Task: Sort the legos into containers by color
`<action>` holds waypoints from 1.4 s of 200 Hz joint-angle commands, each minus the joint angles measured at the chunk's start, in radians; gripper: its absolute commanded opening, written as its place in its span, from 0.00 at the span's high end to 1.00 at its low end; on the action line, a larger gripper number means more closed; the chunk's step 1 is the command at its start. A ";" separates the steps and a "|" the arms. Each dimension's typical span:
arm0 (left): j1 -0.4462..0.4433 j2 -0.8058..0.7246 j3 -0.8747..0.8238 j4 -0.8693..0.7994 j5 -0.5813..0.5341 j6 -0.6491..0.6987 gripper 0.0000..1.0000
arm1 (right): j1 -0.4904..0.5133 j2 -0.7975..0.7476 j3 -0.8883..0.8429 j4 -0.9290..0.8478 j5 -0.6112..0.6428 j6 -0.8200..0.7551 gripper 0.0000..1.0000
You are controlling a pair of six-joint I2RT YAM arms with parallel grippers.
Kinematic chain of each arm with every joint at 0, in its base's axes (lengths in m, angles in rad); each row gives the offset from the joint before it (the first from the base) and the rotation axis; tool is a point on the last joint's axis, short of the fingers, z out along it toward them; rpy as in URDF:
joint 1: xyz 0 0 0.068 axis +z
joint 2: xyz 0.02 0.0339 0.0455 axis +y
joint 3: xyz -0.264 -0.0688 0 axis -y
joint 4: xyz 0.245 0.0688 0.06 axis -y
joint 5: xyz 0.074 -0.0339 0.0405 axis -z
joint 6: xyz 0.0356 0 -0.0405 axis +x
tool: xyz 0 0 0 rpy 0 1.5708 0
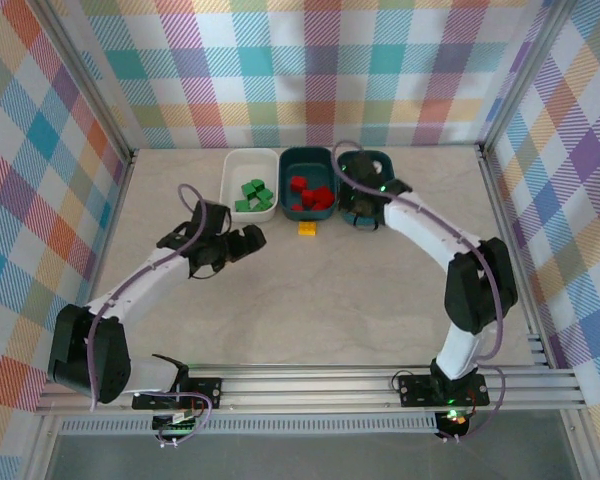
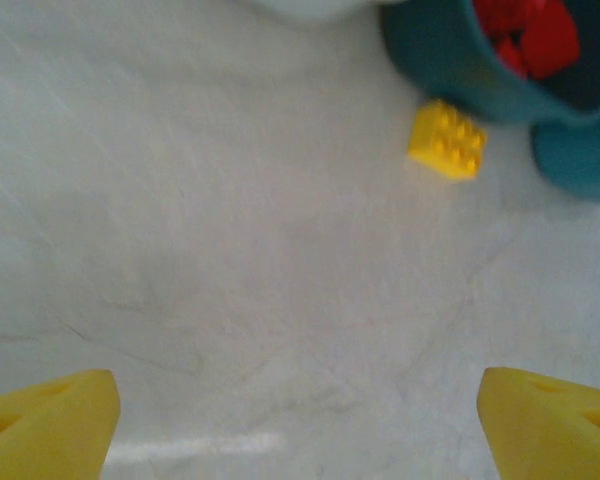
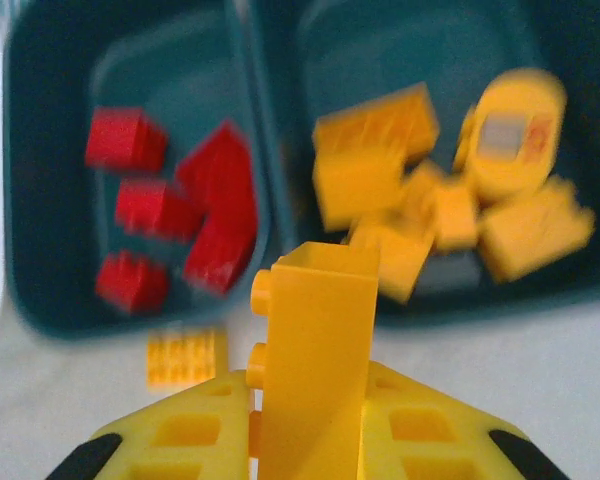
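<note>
Yellow brick [image 3: 315, 330] upright within grip of right tool [image 3: 310, 425]

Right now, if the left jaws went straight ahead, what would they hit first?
Probably the bare table top, before the teal tub of red bricks; depth is unclear.

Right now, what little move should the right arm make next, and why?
Probably ease forward and open over the right teal tub: the right gripper is shut on a yellow brick, and that tub holds the other yellow bricks.
</note>
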 commanded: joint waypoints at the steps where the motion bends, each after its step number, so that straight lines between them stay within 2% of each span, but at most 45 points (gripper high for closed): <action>1: -0.091 0.028 -0.016 0.062 0.036 -0.044 0.05 | -0.090 0.160 0.118 -0.060 -0.072 -0.107 0.81; 31: -0.126 0.023 -0.014 0.038 0.015 -0.041 0.01 | -0.134 0.356 0.356 -0.191 -0.098 -0.148 0.78; 50: -0.126 -0.005 0.003 -0.010 -0.013 -0.009 0.00 | -0.144 0.396 0.417 -0.227 -0.083 -0.154 0.69; 61: -0.126 -0.021 0.012 -0.032 -0.034 0.006 0.00 | -0.145 0.395 0.437 -0.236 -0.070 -0.165 0.50; 66: -0.126 -0.029 0.013 -0.037 -0.042 0.011 0.00 | -0.145 0.388 0.444 -0.239 -0.062 -0.169 0.45; 96: -0.123 -0.051 0.025 -0.068 -0.091 0.025 0.00 | -0.129 0.214 0.331 -0.155 0.003 -0.168 0.35; 118: -0.111 -0.071 0.011 -0.070 -0.141 0.013 0.00 | -0.053 0.060 0.156 -0.042 0.039 -0.145 0.30; 138: -0.085 -0.095 -0.015 -0.068 -0.178 -0.017 0.00 | 0.072 0.012 0.020 0.043 0.100 -0.110 0.24; 161: -0.048 -0.132 -0.052 -0.061 -0.205 -0.055 0.00 | 0.195 0.057 -0.061 0.122 0.160 -0.030 0.15; 189: -0.015 -0.170 -0.077 -0.068 -0.203 -0.059 0.00 | 0.283 0.199 0.031 0.066 0.219 0.048 0.08; 219: -0.004 -0.202 -0.107 -0.077 -0.189 -0.048 0.00 | 0.305 0.332 0.170 -0.051 0.237 0.132 0.04; 242: 0.003 -0.241 -0.140 -0.068 -0.190 -0.050 0.00 | 0.305 0.389 0.198 -0.046 0.211 0.149 0.03; 280: 0.021 -0.262 -0.156 -0.060 -0.174 -0.039 0.00 | 0.298 0.458 0.252 -0.037 0.205 0.124 0.16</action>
